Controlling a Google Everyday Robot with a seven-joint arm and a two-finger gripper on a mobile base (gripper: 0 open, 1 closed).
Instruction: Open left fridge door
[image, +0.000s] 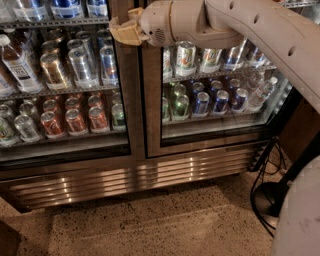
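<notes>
Though the left fridge door (65, 85) is shut, the gripper (122, 31) is at its right frame. Its grip is unclear.

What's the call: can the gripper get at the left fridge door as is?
Probably yes. The gripper sits right at the steel frame of the left fridge door, by the centre seam near the top, with nothing between them. Actual contact is unclear.
</notes>
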